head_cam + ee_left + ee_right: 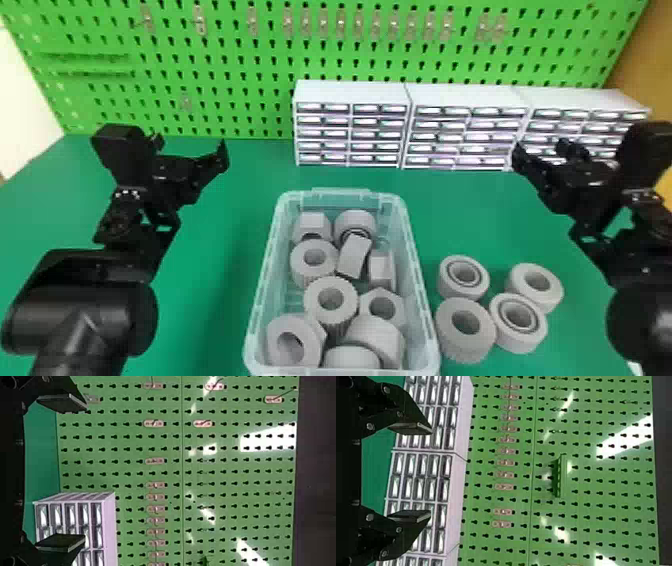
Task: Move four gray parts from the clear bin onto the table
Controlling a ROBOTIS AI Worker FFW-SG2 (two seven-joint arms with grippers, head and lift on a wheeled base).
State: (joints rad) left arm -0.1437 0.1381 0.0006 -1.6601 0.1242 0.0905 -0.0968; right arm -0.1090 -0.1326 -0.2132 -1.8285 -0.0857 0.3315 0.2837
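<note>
In the head view, you have four round gray parts with center holes (462,346) on the green table (215,310), grouped right of the clear plastic bin (419,272), where about ten gray pieces (354,255) lie heaped. That suggests your count is met, with the black left gripper (191,148) and black right gripper (541,148) probably raised to stay clear.

In the left wrist view, your two fingers stand wide apart, empty.

In the right wrist view, your two stand well apart, empty too.

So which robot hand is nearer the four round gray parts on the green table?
Right. The right hand hangs beyond the parts, on their side of the clear plastic bin; the left hand is off on the bin's left side.
</note>
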